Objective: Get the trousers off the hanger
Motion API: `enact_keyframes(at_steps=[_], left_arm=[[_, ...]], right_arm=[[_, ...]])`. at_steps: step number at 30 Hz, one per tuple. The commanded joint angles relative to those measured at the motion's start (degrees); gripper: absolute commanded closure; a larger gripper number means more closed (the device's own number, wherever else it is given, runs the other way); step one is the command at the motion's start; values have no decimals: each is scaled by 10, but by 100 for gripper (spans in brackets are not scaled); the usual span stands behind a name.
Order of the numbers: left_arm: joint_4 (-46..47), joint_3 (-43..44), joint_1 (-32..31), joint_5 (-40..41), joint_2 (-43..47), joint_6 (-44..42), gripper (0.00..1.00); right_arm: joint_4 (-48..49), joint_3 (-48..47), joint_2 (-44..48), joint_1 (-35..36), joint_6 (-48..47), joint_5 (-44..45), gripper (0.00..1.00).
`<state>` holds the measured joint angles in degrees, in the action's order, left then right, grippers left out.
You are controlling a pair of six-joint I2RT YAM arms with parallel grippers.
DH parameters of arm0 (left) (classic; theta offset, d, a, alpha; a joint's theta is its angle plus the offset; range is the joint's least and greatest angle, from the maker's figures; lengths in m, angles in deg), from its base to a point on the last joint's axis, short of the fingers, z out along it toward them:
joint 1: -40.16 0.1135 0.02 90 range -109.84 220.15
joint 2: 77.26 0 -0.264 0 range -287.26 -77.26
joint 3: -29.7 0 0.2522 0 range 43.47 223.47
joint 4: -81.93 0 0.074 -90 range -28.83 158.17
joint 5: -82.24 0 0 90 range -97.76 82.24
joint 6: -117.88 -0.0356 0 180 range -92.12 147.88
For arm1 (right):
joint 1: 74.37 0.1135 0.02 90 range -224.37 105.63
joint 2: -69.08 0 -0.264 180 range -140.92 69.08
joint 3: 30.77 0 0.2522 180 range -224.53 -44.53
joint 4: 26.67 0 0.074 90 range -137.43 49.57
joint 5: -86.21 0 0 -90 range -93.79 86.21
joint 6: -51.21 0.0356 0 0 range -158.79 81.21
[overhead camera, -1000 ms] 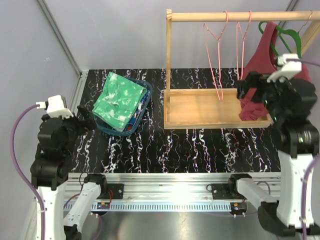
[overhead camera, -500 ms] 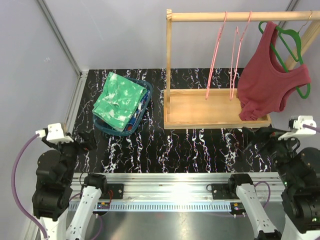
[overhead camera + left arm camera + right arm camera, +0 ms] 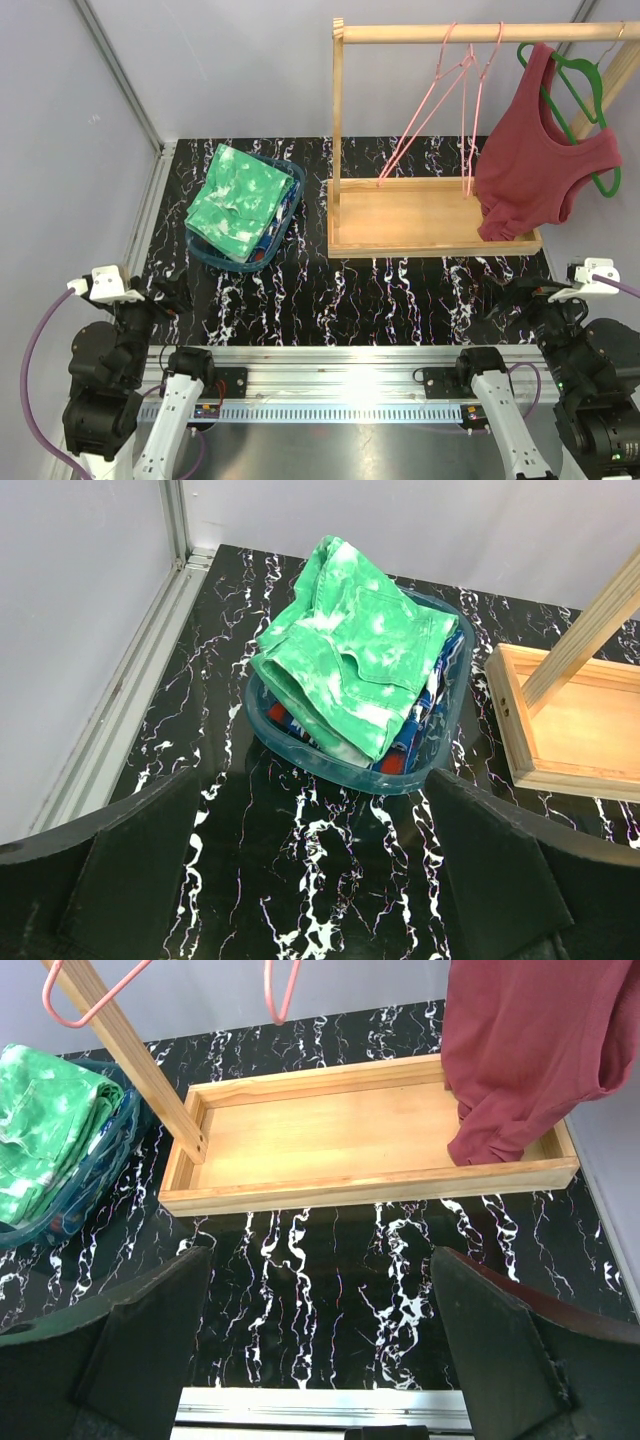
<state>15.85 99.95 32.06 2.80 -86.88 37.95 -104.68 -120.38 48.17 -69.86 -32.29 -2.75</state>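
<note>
The green trousers (image 3: 240,198) (image 3: 352,660) (image 3: 40,1125) lie folded on top in a blue basket (image 3: 213,258) (image 3: 330,767) at the back left. The blue printed trousers (image 3: 412,735) show under them. Two pink hangers (image 3: 449,42) dangle bare from the wooden rail (image 3: 400,34), tilted to the left. My left gripper (image 3: 168,292) (image 3: 315,880) is open and empty near the front left edge, in front of the basket. My right gripper (image 3: 508,295) (image 3: 320,1350) is open and empty near the front right edge, in front of the rack.
A dark red tank top (image 3: 540,170) (image 3: 530,1050) hangs on a green hanger (image 3: 585,82) at the rail's right end, its hem touching the rack's wooden base tray (image 3: 420,215) (image 3: 360,1130). A wall rail runs along the left side.
Both arms have drawn back and down to the table's near edge, the right one coming away from the rack. The pink hangers have swung to the left.
</note>
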Motion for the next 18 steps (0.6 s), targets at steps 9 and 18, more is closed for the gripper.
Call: enact_keyframes(at_steps=[9, 18], left_arm=[[24, 8, -3, -13, -25, 7, 1], [30, 13, -3, -20, -39, 7, 1]], right_arm=[[32, -21, -51, 4, 7, 3, 1], [43, 4, -61, 5, 5, -7, 0]])
